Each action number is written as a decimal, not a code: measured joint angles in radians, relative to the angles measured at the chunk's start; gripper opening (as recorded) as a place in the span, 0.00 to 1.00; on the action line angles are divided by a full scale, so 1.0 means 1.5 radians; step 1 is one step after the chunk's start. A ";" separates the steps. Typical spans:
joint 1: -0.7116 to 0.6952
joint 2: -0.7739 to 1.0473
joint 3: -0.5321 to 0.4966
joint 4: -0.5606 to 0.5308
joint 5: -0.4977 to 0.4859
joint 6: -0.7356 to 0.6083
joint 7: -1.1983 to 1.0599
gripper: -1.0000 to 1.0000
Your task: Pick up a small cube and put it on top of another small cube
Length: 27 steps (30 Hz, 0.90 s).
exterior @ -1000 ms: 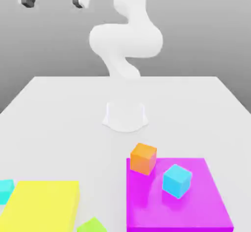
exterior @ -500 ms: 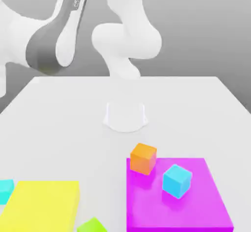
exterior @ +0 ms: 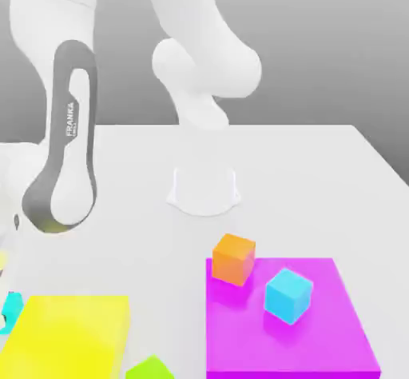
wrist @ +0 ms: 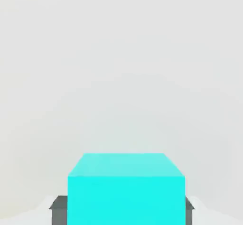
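The small cube (wrist: pixel 126 191), turquoise, sits between my gripper's (wrist: pixel 124 210) two dark fingers (wrist: pixel 59 210), which press on its two sides, so the gripper is shut on it. In the exterior view a sliver of this cube (exterior: pixel 9 309) shows at the left edge, beside the yellow slab, and my arm (exterior: pixel 64 169) reaches down toward it. The other small cube (exterior: pixel 287 295), sky-blue, rests on the magenta slab (exterior: pixel 327 345) at the exterior view's right, far from the gripper.
An orange cube (exterior: pixel 233 258) stands at the magenta slab's far left corner, near the sky-blue cube. A flat yellow slab (exterior: pixel 72 341) lies at the front left, with a lime-green cube (exterior: pixel 149 368) at its right. The arm's base (exterior: pixel 204 189) stands mid-table.
My arm has swung down from high up to the exterior view's left edge, over the turquoise cube. The fingers, open a second ago, have shut on it.
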 joint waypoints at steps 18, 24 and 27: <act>0.340 -0.352 0.181 -0.111 -0.027 -0.228 0.277 0.00; 0.404 -0.348 0.231 -0.146 -0.056 -0.200 0.388 0.00; 0.409 -0.316 0.228 -0.154 -0.069 -0.160 0.400 1.00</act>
